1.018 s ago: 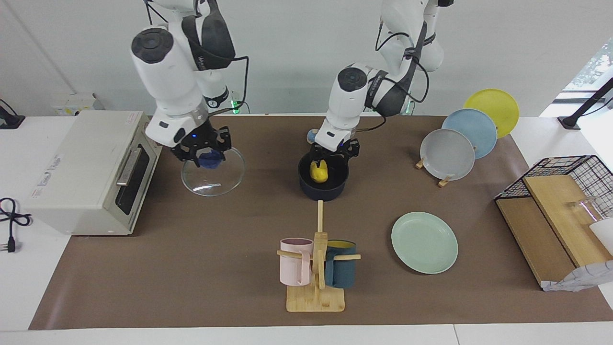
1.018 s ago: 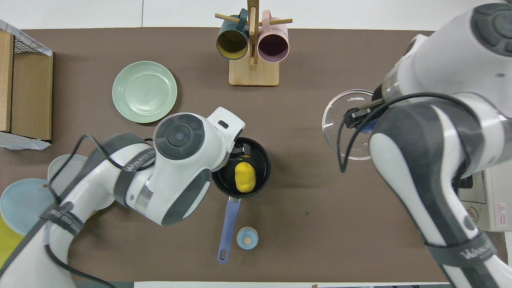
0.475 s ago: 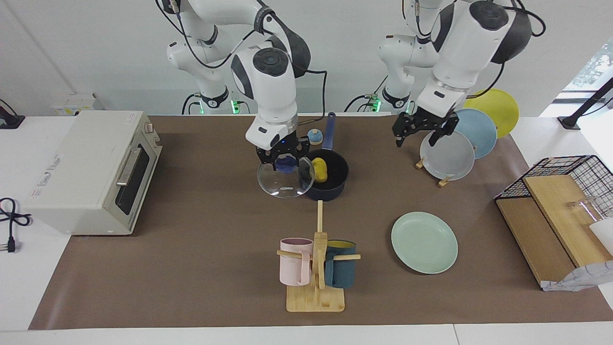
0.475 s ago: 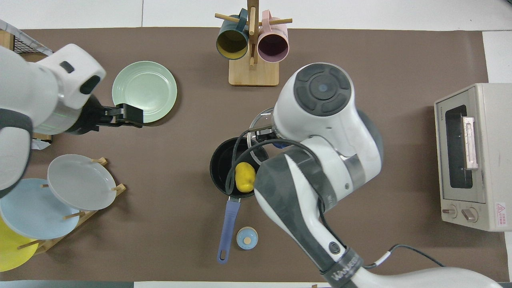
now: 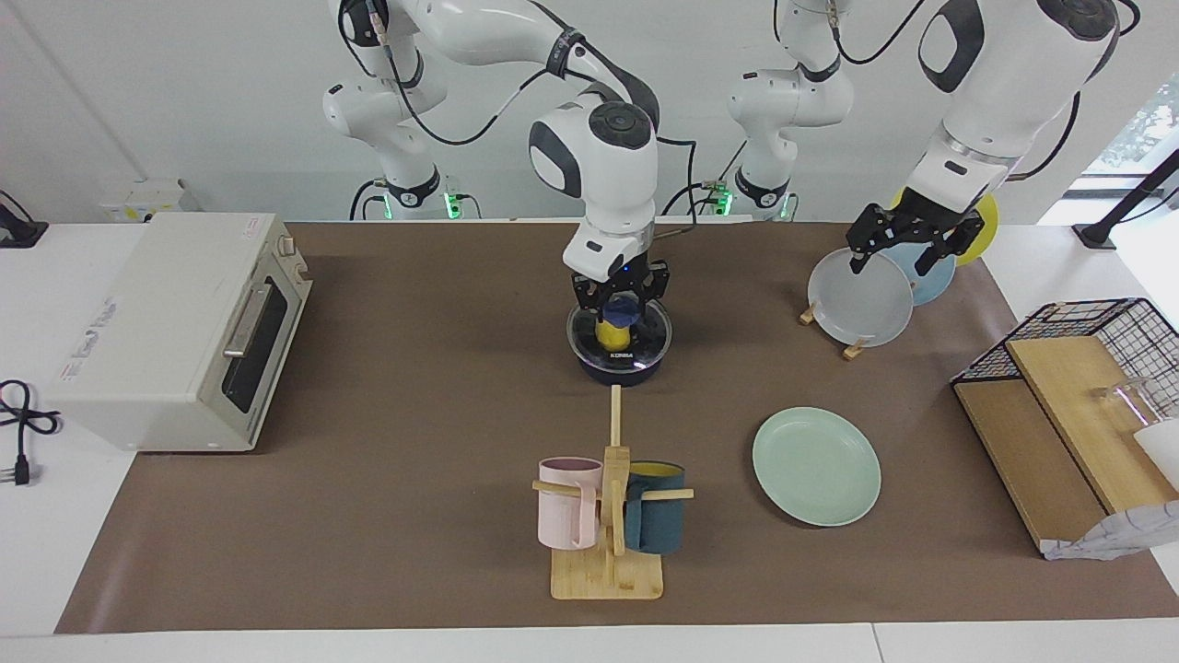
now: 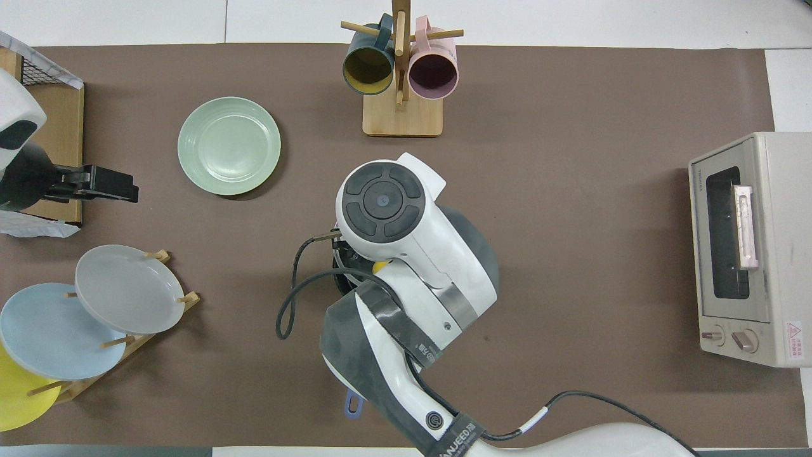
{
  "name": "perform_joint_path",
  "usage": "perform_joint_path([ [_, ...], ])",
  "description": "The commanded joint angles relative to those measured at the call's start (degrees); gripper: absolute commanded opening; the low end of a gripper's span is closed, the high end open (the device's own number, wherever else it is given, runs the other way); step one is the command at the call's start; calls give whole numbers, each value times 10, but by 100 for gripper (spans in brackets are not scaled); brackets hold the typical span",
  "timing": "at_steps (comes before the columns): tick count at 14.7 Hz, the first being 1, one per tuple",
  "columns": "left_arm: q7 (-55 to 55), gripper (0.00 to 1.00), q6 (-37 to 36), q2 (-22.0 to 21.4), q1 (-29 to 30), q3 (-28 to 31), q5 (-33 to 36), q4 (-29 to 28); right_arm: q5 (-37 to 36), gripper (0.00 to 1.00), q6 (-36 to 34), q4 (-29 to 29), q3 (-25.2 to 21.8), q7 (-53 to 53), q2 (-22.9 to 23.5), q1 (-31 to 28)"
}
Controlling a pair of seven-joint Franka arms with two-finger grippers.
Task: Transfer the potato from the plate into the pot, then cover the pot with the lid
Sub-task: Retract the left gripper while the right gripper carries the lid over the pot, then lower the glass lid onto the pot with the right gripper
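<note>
The clear glass lid (image 5: 636, 343) is held just above the rim of the dark navy pot (image 5: 619, 368), and my right gripper (image 5: 622, 302) is shut on its blue knob. Through the glass I see the yellow potato (image 5: 612, 333) inside the pot. In the overhead view the right arm covers the pot, leaving only a sliver of the potato (image 6: 380, 266) and the end of the pot's handle (image 6: 353, 406) showing. The mint-green plate (image 5: 816, 466) lies bare toward the left arm's end. My left gripper (image 5: 907, 250) hangs open and holds nothing over the plate rack.
A toaster oven (image 5: 175, 322) stands at the right arm's end. A wooden mug rack (image 5: 608, 516) with pink and teal mugs stands farther out than the pot. Grey, blue and yellow plates stand upright in a rack (image 5: 861, 299). A wire basket (image 5: 1105, 322) with wooden boards stands at the left arm's end.
My right gripper carried the lid from beside the oven across to the pot and held it over the potato. My left gripper drew out of the pot and rose toward the plate rack.
</note>
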Motion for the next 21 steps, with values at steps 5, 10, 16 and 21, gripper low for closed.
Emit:
perform_joint_path([
  [5,7,100,-131,-6,6,-4,41,81,-16,0,-2,-2,0,13,11,6],
  [10,12,100,-121,-20,35,-25,45,63,-13,0,-10,-12,1,31,6,6],
  [16,12,100,-100,-4,41,-33,41,66,-11,0,-24,-12,3,55,4,14],
  [21,11,100,-126,15,30,-30,38,89,-11,0,-34,-24,6,70,-2,15],
])
